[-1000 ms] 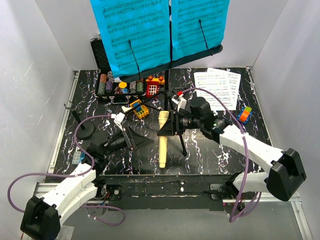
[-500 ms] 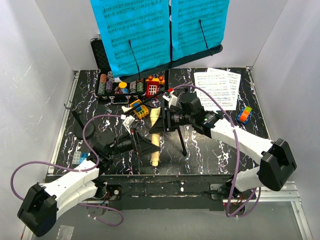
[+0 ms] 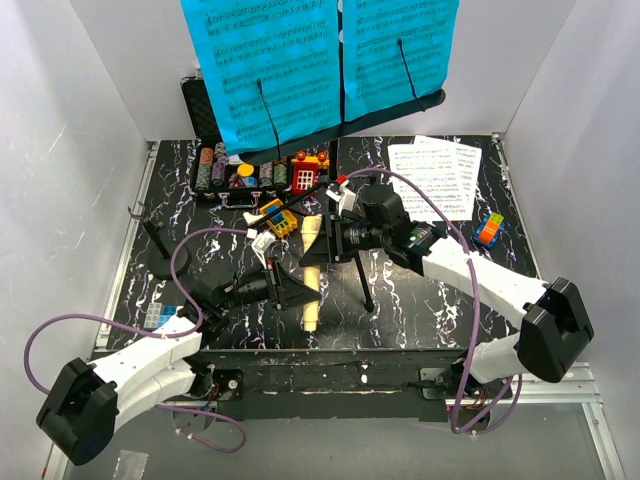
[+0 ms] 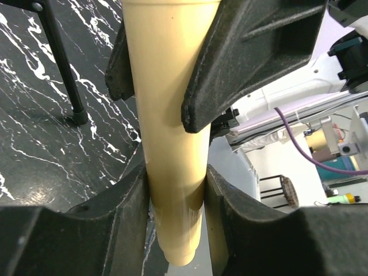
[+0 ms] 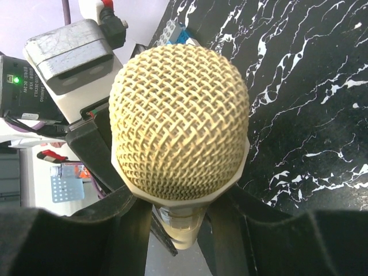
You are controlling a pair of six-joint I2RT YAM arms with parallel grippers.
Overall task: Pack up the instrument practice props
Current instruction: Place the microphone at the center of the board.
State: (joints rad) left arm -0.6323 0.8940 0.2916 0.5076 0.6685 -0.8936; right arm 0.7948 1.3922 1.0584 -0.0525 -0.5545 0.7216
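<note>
Clamping cream microphone (image 3: pixel 311 316), left claw (image 3: pixel 300 291) and right claw (image 3: pixel 319 247), music stand leg (image 3: pixel 361 286) beside

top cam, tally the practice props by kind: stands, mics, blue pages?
music stand: 1
small mic stand: 1
cream microphone: 1
blue sheet-music pages: 2
Total: 5

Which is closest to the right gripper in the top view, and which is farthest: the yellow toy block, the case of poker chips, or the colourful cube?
From the right gripper:
1. yellow toy block, just to its left and a little behind.
2. case of poker chips, back left.
3. colourful cube, out by the right edge.
</note>
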